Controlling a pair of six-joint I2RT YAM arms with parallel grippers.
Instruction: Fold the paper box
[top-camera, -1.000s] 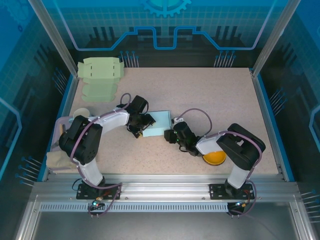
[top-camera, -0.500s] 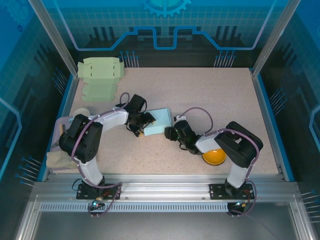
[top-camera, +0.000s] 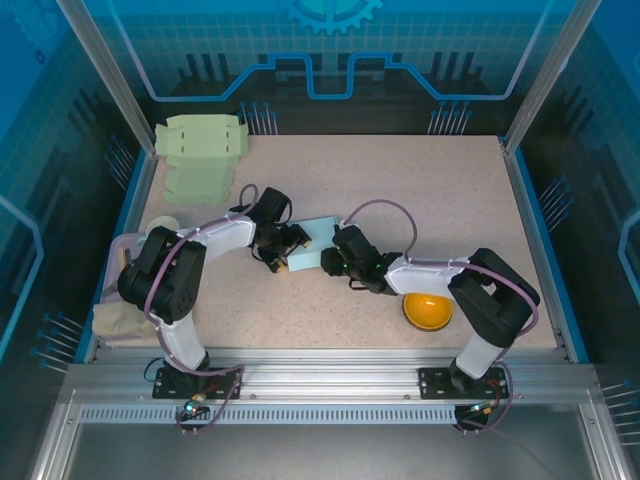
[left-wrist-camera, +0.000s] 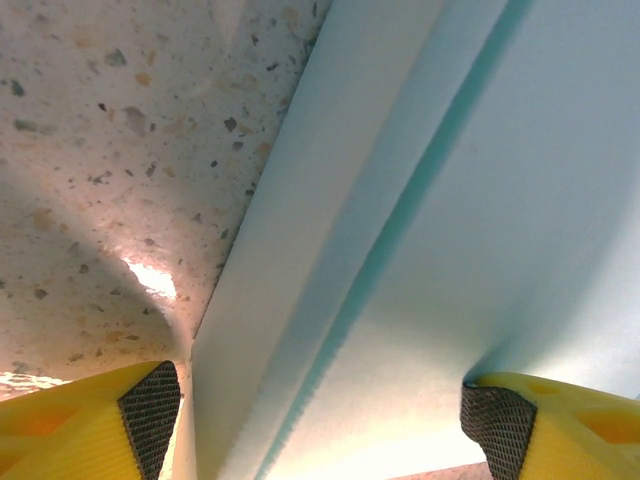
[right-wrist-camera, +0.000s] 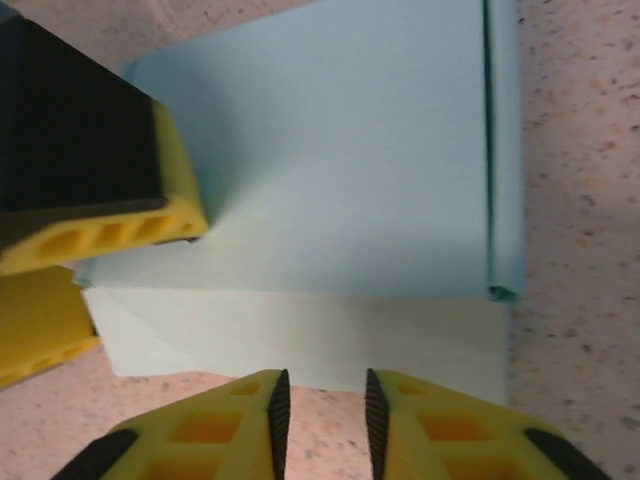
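Blue paper box — table edges well apart

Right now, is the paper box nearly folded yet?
Partly. One side strip of the paper box already looks folded over. The left hand straddles its edge, open, while the right hand, barely open, meets the near flap. That flap looks unfolded, so more folding seems left.

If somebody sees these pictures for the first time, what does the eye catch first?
First the light blue paper box in the middle of the table, with the left gripper at its left side and the right gripper at its right. Next, the orange bowl by the right arm, and the pale green flat boxes in the far left corner.
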